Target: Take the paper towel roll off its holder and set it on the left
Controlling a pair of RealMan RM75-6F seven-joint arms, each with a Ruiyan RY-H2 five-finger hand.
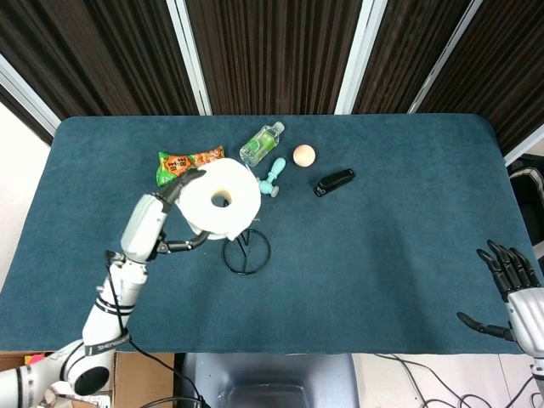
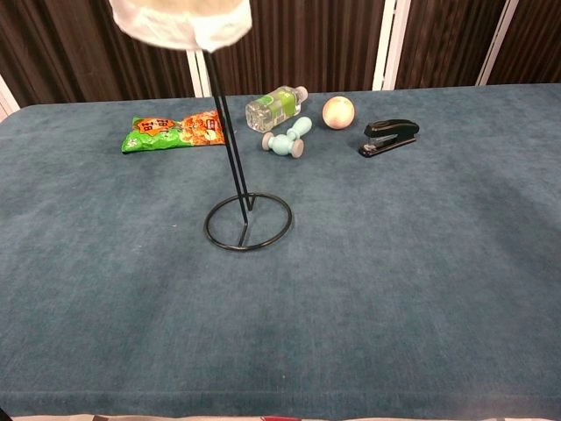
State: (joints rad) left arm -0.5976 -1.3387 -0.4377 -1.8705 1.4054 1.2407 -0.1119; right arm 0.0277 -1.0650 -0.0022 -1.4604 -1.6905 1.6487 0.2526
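My left hand [image 1: 174,212] grips the white paper towel roll [image 1: 221,200] from its left side and holds it high over the table. In the chest view only the bottom of the roll [image 2: 181,22] shows at the top edge, with the black wire holder's rod [image 2: 227,132] still reaching up to it. The holder's ring base [image 1: 246,252] rests on the blue cloth just below and right of the roll. The ring [image 2: 248,221] looks slightly tilted. My right hand [image 1: 512,289] hangs open off the table's near right corner.
Along the far side lie a green and orange snack bag [image 1: 189,165], a clear bottle [image 1: 261,143], a light blue dumbbell toy [image 1: 271,177], an egg-coloured ball [image 1: 303,155] and a black stapler [image 1: 334,181]. The blue table cloth [image 1: 382,238] ends at the near edge.
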